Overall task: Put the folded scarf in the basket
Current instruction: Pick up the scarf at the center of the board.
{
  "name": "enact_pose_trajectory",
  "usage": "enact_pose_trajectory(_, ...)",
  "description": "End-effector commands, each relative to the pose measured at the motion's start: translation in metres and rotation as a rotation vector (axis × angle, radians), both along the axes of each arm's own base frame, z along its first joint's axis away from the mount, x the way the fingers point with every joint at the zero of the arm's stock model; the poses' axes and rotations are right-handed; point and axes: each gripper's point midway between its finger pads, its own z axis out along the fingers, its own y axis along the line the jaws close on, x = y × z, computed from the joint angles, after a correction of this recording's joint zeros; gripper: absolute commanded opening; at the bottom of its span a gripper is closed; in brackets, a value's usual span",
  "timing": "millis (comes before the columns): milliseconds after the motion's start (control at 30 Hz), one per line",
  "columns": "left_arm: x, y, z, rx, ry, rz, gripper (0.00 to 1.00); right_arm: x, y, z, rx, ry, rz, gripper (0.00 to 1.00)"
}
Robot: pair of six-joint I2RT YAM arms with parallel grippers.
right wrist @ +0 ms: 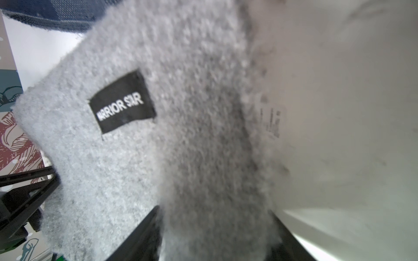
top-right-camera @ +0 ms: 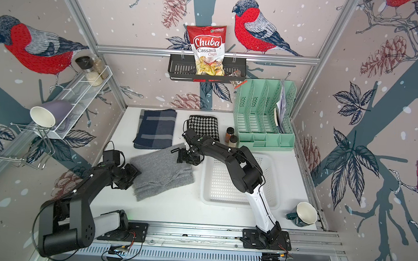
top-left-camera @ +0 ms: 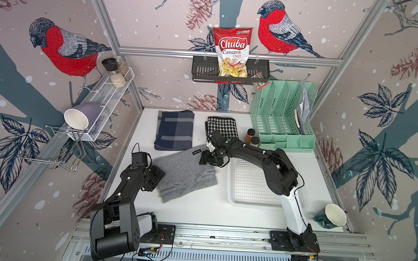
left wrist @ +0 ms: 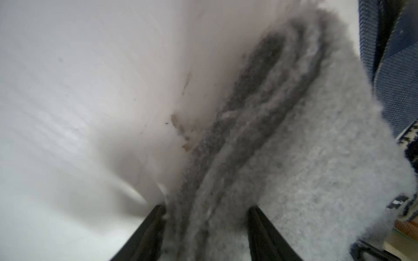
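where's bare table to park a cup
Widest: front strip of table between grey scarf, basket and rail. Smaller: between basket, organiser and mug. Crowded at back: blue scarf, checked scarf, jars.

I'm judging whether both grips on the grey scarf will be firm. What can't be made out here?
- Left gripper: fingertips hidden beneath left arm in both top views; wrist view blurred, reach around grey scarf unclear.
- Right gripper: likewise, beneath right arm.
- Basket: partly covered by right arm in both top views.

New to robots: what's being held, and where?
Nothing yet. At the grey scarf, left end effector is open around one side edge, right end effector the opposite edge by its label.
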Motion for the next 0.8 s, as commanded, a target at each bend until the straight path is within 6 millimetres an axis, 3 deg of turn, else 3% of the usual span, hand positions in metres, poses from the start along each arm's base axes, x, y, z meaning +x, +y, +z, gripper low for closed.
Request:
enact_pose_trajectory(0, 0.005, 0.013, 0.001, 0.082, 0.000, 0.029, 0.65, -0.011, -0.012, -0.008, -0.058, 0.029, 0.004, 0.69)
enact_pose_trajectory(133, 0.012, 0.006, -0.008, 0.055, -0.004, -0.002, 0.66, -0.013, -0.010, -0.006, -0.049, 0.030, 0.002, 0.69)
enact_pose_trajectory(233, 0.010, -0.002, -0.022, 0.019, 0.006, -0.013, 0.62, -0.017, -0.005, -0.007, -0.043, 0.034, 0.009, 0.68)
enact_pose_trajectory(367, 0.007, -0.011, -0.032, -0.032, -0.013, -0.006, 0.52, -0.024, 0.000, -0.011, -0.043, 0.045, 0.017, 0.65)
enact_pose_trajectory(533, 0.013, -0.018, -0.027, -0.071, -0.077, -0.015, 0.41, -0.024, 0.001, -0.013, -0.040, 0.048, 0.000, 0.59)
enact_pose_trajectory(767, 0.018, -0.021, -0.021, -0.082, -0.110, -0.025, 0.14, -0.021, 0.002, -0.013, -0.043, 0.040, -0.015, 0.40)
